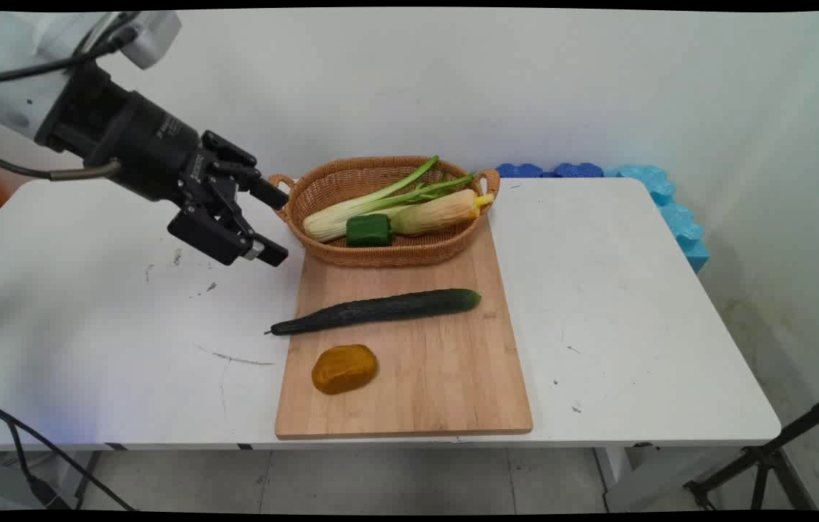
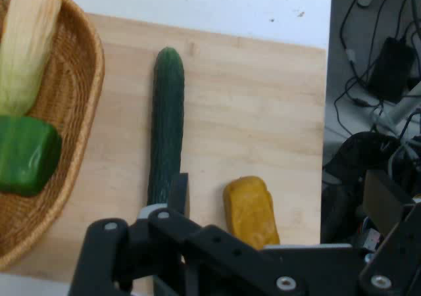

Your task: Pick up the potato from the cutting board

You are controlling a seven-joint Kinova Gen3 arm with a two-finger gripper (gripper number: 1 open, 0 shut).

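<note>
Now jaws spread, empty, beside basket [image 1: 388,254] handle.

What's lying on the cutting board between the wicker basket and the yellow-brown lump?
In the main view, the cucumber lies across the board between the basket and the yellow-brown lump.

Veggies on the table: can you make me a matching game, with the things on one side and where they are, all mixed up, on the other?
Things:
1. cucumber
2. green pepper
3. yellow-brown lump
4. gripper

Places:
A. in the wicker basket, beside the corn
B. in the air, left of the basket
C. on the cutting board, near its front left corner
D. lying across the board, thin end over its left edge

Pairs: 1-D, 2-A, 3-C, 4-B
</note>
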